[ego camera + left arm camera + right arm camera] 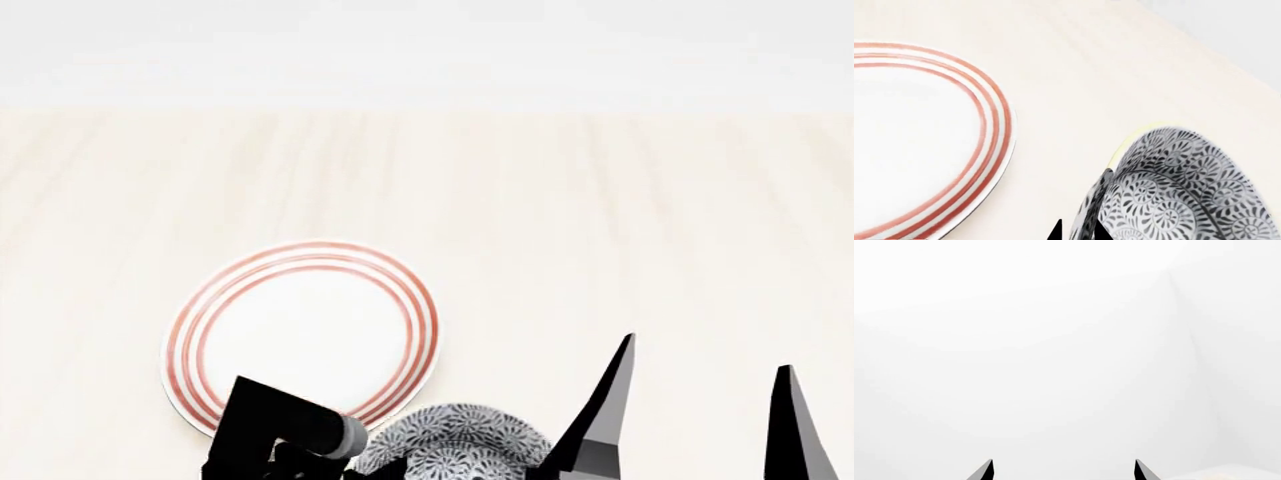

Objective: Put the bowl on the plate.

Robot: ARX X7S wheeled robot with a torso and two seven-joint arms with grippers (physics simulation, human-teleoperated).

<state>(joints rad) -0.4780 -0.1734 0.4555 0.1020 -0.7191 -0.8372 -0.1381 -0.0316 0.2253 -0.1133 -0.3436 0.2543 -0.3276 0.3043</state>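
The table point(641, 200), a pale wood-grain surface, filled most of the head view and carried both task objects toward its near edge. The plate point(302, 335) lay flat and bare on it, left of centre, its three red rings partly hidden by the left gripper; nothing rested on it, so the transfer was judged not yet made. The bowl point(461, 440) sat just beside the plate's near right edge, apart from it by a narrow strip of table in the left wrist view, with its rim tilted toward that camera so that the patterned inside and the yellowish lip showed. The left arm point(274, 430) reached in low at the bottom of the head view and ended at the bowl. The left gripper point(1077, 232) had its dark tips at the bowl's wall near the rim, one seemingly either side of it, a placement suited to pinching the wall for a lift; whether the jaws were closed on it could not be told, as only the tips showed. The right gripper point(707, 410) stood to the right of the bowl, tips pointing up and spread wide apart, holding nothing; the right wrist view showed only blank background between them, consistent with an arm parked clear of the work.
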